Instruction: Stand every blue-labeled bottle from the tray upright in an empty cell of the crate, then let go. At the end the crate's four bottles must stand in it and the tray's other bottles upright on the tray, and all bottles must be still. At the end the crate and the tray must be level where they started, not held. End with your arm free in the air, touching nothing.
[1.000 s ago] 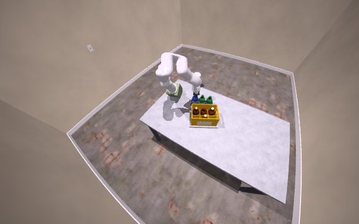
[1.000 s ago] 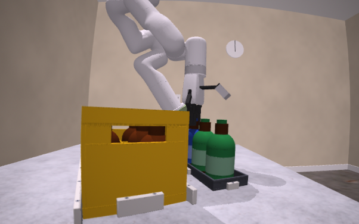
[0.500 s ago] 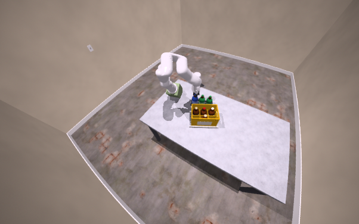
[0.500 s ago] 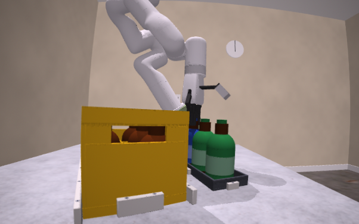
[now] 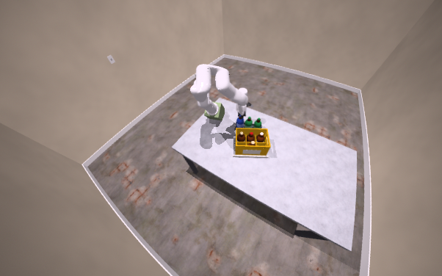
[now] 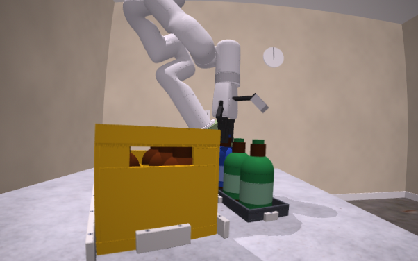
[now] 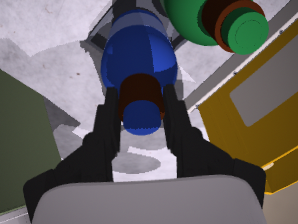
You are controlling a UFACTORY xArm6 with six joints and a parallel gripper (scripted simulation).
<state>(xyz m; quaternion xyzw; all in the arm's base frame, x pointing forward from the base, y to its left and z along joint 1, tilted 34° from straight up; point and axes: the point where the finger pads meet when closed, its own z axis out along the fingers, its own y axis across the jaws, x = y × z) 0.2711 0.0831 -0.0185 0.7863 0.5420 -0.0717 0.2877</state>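
Note:
A blue-labeled bottle stands at the end of the dark tray nearest the arm's base. It also shows in the top view and, mostly hidden behind the crate, in the exterior view. My gripper is shut on its brown neck just under the blue cap, coming straight down from above. Two green-labeled bottles stand upright on the tray beside it. The yellow crate holds four brown bottles with different caps; two cells look empty.
The crate sits right next to the tray, with white blocks at its base. The arm's green base block stands on the table's far left corner. The table's edges drop to the floor.

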